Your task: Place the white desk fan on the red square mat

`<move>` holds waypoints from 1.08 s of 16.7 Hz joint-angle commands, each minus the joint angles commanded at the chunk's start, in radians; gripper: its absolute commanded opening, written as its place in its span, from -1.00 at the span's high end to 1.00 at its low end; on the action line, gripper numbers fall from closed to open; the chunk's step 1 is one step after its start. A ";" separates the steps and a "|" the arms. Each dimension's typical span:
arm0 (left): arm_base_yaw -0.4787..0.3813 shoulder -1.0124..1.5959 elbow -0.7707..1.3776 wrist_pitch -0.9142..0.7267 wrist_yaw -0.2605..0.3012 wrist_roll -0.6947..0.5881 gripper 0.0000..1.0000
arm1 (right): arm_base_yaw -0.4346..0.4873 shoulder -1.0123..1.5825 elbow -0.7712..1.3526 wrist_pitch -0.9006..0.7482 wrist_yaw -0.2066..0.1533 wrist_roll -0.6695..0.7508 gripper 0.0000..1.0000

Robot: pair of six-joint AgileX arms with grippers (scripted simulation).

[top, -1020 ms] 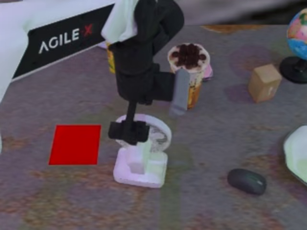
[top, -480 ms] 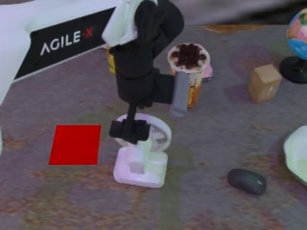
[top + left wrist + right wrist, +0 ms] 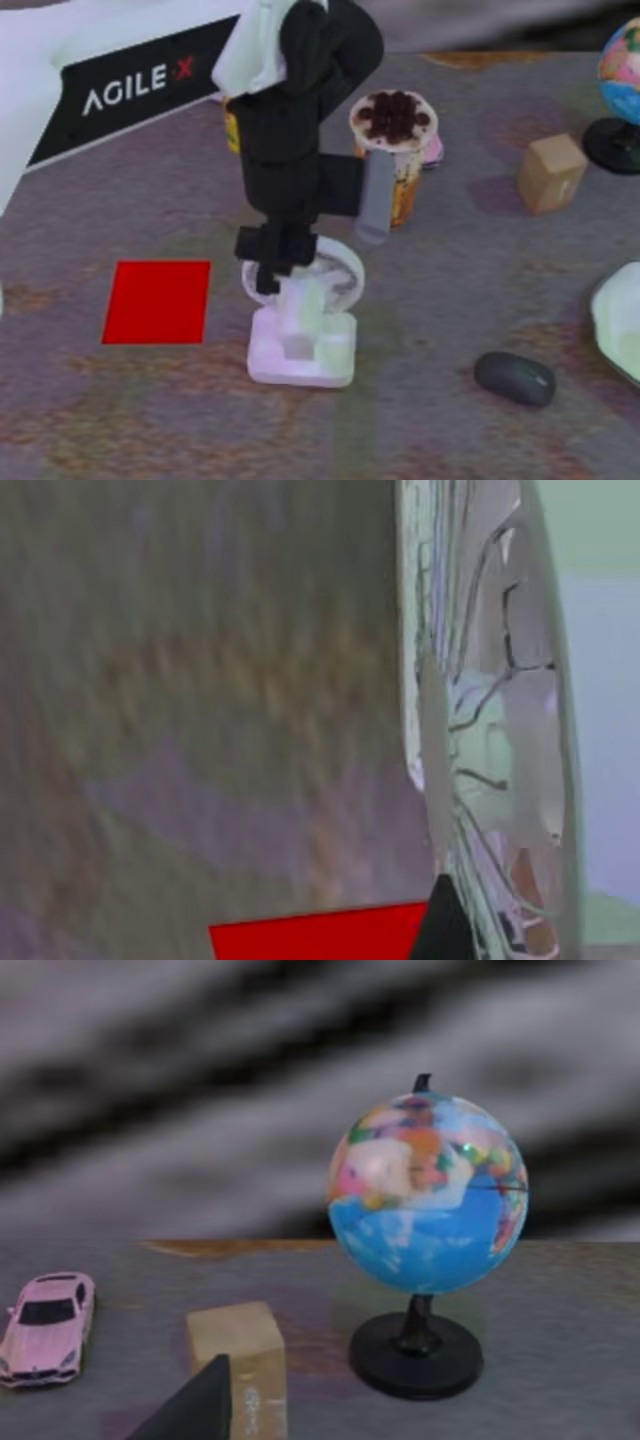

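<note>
White desk fan (image 3: 303, 340) | shifted slightly right, tilted | left pincer (image 3: 275, 262) pinching its head | red square mat (image 3: 157, 301) bare

Globe (image 3: 622, 85) cut by right edge

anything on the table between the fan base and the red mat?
Nothing: in the top view, only bare table separates the white desk fan from the red square mat. The left hand is at the fan's head.

white desk fan (image 3: 303, 325) upright near surface centre, round grilled head above rounded square base, left tool (image 3: 272, 262) clamped on head. red square mat (image 3: 157, 301) flat, bare, just left of fan.
</note>
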 joint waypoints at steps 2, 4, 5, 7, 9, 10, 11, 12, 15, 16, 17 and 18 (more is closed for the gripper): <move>0.000 0.000 0.000 0.000 0.000 0.000 1.00 | 0.000 0.000 0.000 0.000 0.000 0.000 -1.00; 0.000 0.000 0.000 0.000 0.000 0.000 1.00 | 0.000 0.000 0.000 0.000 0.000 0.000 -1.00; 0.000 0.000 0.000 0.000 0.000 0.000 1.00 | 0.000 0.000 0.000 0.000 0.000 0.000 -1.00; 0.000 0.000 0.000 0.000 0.000 0.000 1.00 | 0.000 0.000 0.000 0.000 0.000 0.000 -1.00; 0.000 0.000 0.000 0.000 0.000 0.000 1.00 | 0.000 0.000 0.000 0.000 0.000 0.000 -1.00; 0.001 -0.004 -0.001 0.000 0.000 0.001 1.00 | 0.000 0.000 0.000 0.000 0.000 0.000 -1.00; 0.001 -0.003 0.003 -0.004 -0.001 0.002 1.00 | 0.000 0.000 0.000 0.000 0.000 0.000 -1.00; 0.001 -0.001 0.017 -0.018 -0.002 0.003 1.00 | 0.000 0.000 0.000 0.000 0.000 0.000 -1.00; 0.011 0.001 0.113 -0.114 -0.003 0.001 1.00 | 0.000 0.000 0.000 0.000 0.000 0.000 -1.00; 0.013 0.001 0.150 -0.149 -0.002 0.001 1.00 | 0.000 0.000 0.000 0.000 0.000 0.000 -1.00; 0.016 0.001 0.177 -0.177 -0.001 0.001 1.00 | 0.000 0.000 0.000 0.000 0.000 0.000 -1.00; 0.018 -0.001 0.193 -0.193 0.000 0.000 1.00 | 0.000 0.000 0.000 0.000 0.000 0.000 -1.00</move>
